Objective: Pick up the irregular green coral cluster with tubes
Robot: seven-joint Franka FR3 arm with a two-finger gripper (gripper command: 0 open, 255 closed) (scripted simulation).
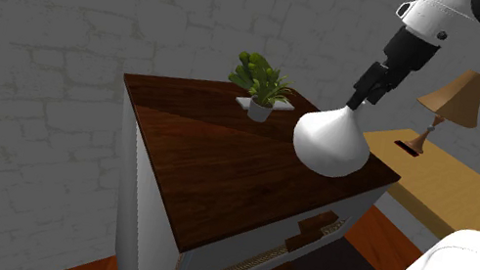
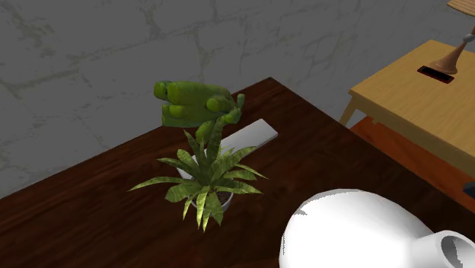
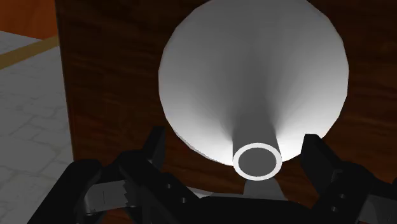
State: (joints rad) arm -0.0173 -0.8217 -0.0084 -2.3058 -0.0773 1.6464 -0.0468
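- Greenery stands furthest left in the second exterior view: the coral cluster (image 2: 194, 103) is a lumpy mass of bright to olive green, made of stubby rounded tubes bunched together, with a few thin finger-like branches at its right end. It is at the far side of the dark wooden table (image 2: 91, 205), just behind the potted plant (image 2: 202, 179), whose leaves hide its base.
- The potted plant has striped, pointed leaves that spread from a small white pot.
- A white slab (image 2: 255, 135) lies flat on the table just right of the plant and the coral.
- The white vase (image 2: 358, 232), wide in the body and narrow in the neck, stands nearer the camera, well apart from the coral.
- In the wrist view, the end effector (image 3: 235, 135) is released: its fingers (image 3: 156, 145) stand apart on either side of the vase's neck without touching it.
- Furthest right, a light wooden table (image 2: 411, 99) carries a lamp (image 1: 451, 103).
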